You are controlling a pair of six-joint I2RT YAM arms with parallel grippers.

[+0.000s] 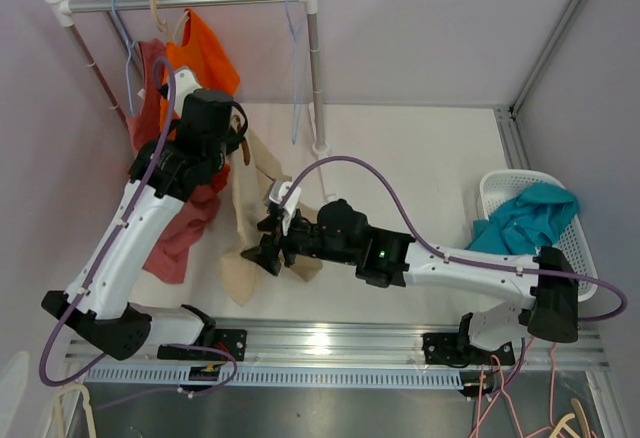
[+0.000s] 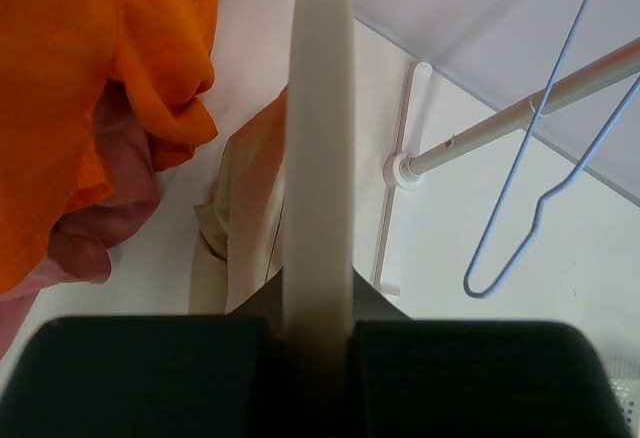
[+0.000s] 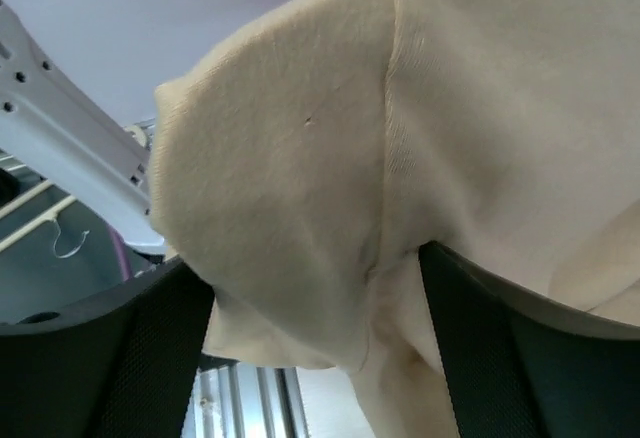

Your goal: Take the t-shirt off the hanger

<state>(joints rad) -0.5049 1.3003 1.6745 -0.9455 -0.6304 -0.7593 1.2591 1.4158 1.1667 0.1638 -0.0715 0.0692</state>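
The left gripper (image 2: 318, 336) is pressed tight on a cream flat-barred hanger (image 2: 318, 158), the bar standing on edge between its two fingers. Below it one beige cotton t-shirt (image 1: 243, 263) trails down from beside that gripper to the white tabletop (image 1: 420, 148); I cannot tell whether it is still hooked over the hanger.

The right gripper (image 1: 268, 251) is at the shirt's lower part with its jaws spread wide around a fold of the cloth. The fold fills the gap and brushes both fingers.

Just left of the beige shirt two more garments hang: one bright orange garment (image 1: 203, 58) and one dusty-red garment (image 1: 185, 236), its hem drooping beside the left arm. They hang off a single metal rail with white corner joints (image 1: 210, 1). That rail also carries two thin blue wire hangers, one near its left end (image 1: 122, 43) and one near its right end (image 1: 296, 68), both bare.

Well apart, at the table's right edge, one white slatted plastic basket (image 1: 500, 182) holds one teal garment (image 1: 527, 216).
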